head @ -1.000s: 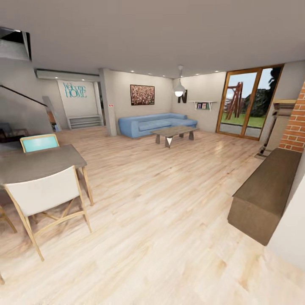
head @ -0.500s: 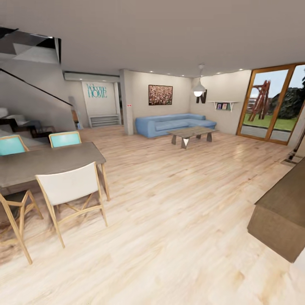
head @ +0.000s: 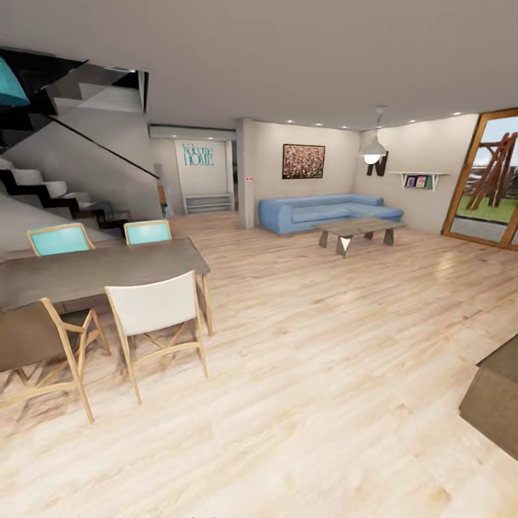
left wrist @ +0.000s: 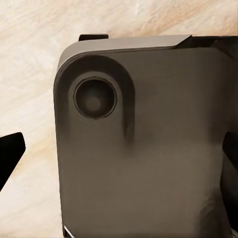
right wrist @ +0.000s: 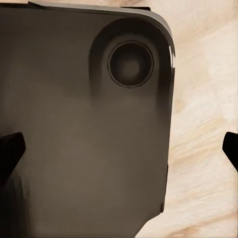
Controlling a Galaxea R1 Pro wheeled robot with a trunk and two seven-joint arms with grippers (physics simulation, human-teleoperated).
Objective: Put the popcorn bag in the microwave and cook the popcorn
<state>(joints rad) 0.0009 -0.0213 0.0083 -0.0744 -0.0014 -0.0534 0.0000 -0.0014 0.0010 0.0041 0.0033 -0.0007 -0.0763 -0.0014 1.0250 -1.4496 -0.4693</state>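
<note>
The popcorn bag, the microwave, the countertop and the popcorn are out of view; the head view looks across a living and dining room. In the left wrist view my left gripper (left wrist: 119,158) is open, its dark fingertips (left wrist: 10,154) wide apart over my own dark grey base (left wrist: 148,148) and the wooden floor. In the right wrist view my right gripper (right wrist: 119,148) is open too, its fingertips (right wrist: 10,149) at both picture edges, nothing between them, above the same grey base (right wrist: 74,124).
A grey dining table (head: 93,267) with a white chair (head: 155,308) and teal chairs (head: 147,232) stands at the left, stairs (head: 50,191) behind it. A blue sofa (head: 324,212) and coffee table (head: 356,229) are far ahead. A brown cabinet (head: 496,403) juts in low right. Wooden floor (head: 309,345) spreads between.
The whole head view has shifted right, so the camera has turned left: the stairs and more of the dining table have come in, and the brick wall and most of the brown cabinet have left.
</note>
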